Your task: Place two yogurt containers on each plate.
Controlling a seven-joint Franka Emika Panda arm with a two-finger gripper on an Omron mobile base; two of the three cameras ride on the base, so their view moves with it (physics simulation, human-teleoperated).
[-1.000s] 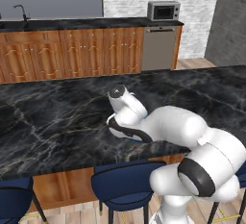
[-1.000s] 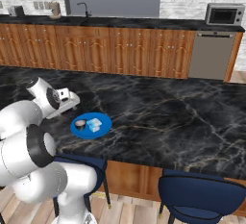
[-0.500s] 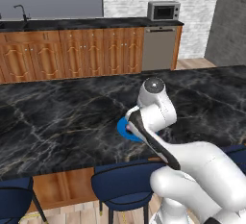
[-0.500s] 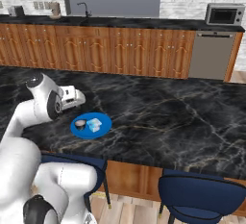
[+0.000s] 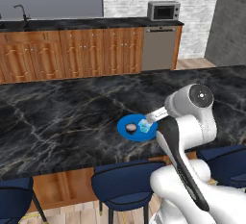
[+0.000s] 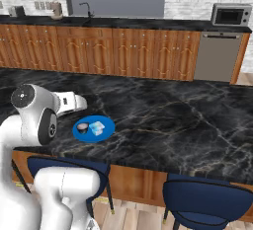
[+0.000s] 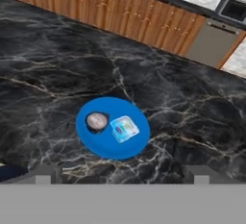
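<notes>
My gripper (image 7: 123, 180) stands wide and holds nothing; its two dark fingertips rise at the bottom of the hand view. It hangs above the counter (image 7: 192, 112), looking down at the blue plate (image 7: 103, 146), which lies ahead of and below the fingertips, near the counter's front edge. Two yogurt cups rest on that plate, just beside each other: a round cup (image 7: 96, 120) with a pale top and dark body, and a squarish cup (image 7: 124, 128) with a light-blue, printed top. Judged from this, the blue plate has its two cups, so the next reach lies elsewhere. The plate is flat, round and glossy. The counter is black, white-veined marble, smooth and level. Wooden cabinets (image 5: 81, 50) line the far wall.
</notes>
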